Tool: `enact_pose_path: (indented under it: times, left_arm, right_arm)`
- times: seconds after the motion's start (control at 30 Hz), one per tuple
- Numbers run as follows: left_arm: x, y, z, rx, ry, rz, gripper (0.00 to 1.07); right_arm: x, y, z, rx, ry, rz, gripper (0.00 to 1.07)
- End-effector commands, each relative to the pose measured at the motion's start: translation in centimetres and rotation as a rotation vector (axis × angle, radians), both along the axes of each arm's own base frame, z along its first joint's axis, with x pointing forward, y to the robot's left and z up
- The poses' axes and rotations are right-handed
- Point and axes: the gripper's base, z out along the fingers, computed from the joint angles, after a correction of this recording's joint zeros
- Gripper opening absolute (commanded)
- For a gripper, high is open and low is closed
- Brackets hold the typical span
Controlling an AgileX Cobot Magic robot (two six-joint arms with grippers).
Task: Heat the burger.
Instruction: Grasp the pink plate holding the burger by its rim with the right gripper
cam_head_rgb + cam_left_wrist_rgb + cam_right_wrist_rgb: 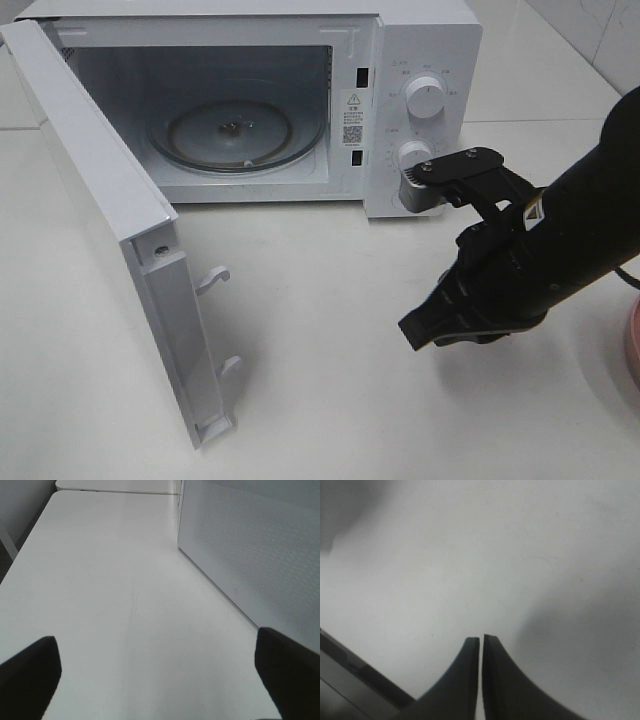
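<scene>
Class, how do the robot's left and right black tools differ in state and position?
The left black two-finger tool is open, fingers wide apart; the right black two-finger tool is shut, fingers almost touching. The left tool sits beside a white perforated panel; the right hangs in front of the white microwave. Both hold nothing over the white table.

Open mouth of the microwave point(420, 40) up and left of the right gripper point(415, 335); door walls off the far left.

The right gripper, fingers pressed together, hangs over bare table point(320, 270), with the control panel point(425, 110) just behind its wrist. To its left the cavity point(230, 90) gapes above the glass turntable point(235, 135); beyond, the open door point(100, 200) bars passage. The left gripper point(155, 645), spread wide, has a perforated white panel point(250, 545) close ahead on one side.
</scene>
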Motion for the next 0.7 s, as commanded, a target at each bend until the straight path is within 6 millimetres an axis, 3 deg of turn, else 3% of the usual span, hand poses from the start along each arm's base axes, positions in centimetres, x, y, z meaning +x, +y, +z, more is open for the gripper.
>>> enact_pose_path:
  times: [0.03, 0.07, 0.13, 0.17, 0.2, 0.23, 0.27, 0.33, 0.37, 0.4, 0.47, 0.5, 0.7]
  left_arm:
    - [-0.2, -0.1, 0.1, -0.006, -0.033, -0.005, 0.98]
    - [-0.2, -0.1, 0.1, -0.006, -0.033, -0.005, 0.98]
    - [-0.2, -0.1, 0.1, -0.006, -0.033, -0.005, 0.98]
    - [-0.2, -0.1, 0.1, -0.006, -0.033, -0.005, 0.98]
    - [-0.2, -0.1, 0.1, -0.006, -0.033, -0.005, 0.98]
    - [-0.2, -0.1, 0.1, -0.006, -0.033, -0.005, 0.98]
    - [-0.2, -0.1, 0.1, -0.006, -0.033, -0.005, 0.98]
    - [-0.2, -0.1, 0.1, -0.006, -0.033, -0.005, 0.98]
    - [-0.2, -0.1, 0.1, -0.006, -0.033, -0.005, 0.98]
    - [-0.2, -0.1, 0.1, -0.006, -0.033, -0.005, 0.98]
    - [-0.2, -0.1, 0.1, -0.006, -0.033, -0.005, 0.98]
    - [-0.2, -0.1, 0.1, -0.006, -0.033, -0.005, 0.98]
    - [-0.2, -0.1, 0.1, -0.006, -0.033, -0.005, 0.98]
  right_arm:
    - [-1.0, -0.8, 0.9, -0.041, 0.038, 0.049, 0.1]
    - [-1.0, -0.8, 0.9, -0.041, 0.038, 0.049, 0.1]
    - [-1.4, -2.2, 1.6, -0.058, 0.078, 0.027, 0.21]
    - [-1.4, -2.2, 1.6, -0.058, 0.078, 0.027, 0.21]
    - [-1.4, -3.1, 2.0, -0.084, 0.08, 0.019, 0.31]
    - [-1.4, -3.1, 2.0, -0.084, 0.08, 0.019, 0.31]
    - [-1.4, -3.6, 2.2, -0.099, 0.079, 0.015, 0.39]
    - [-1.4, -5.0, 2.7, -0.141, 0.069, -0.001, 0.64]
    - [-1.4, -5.0, 2.7, -0.141, 0.069, -0.001, 0.64]
    - [-1.4, -6.0, 3.0, -0.169, 0.06, -0.028, 0.81]
    - [-1.4, -6.4, 3.2, -0.178, 0.055, -0.042, 0.87]
    - [-1.3, -7.4, 3.3, -0.212, 0.05, -0.073, 0.97]
    - [-0.7, -9.5, 3.2, -0.325, 0.042, -0.23, 0.99]
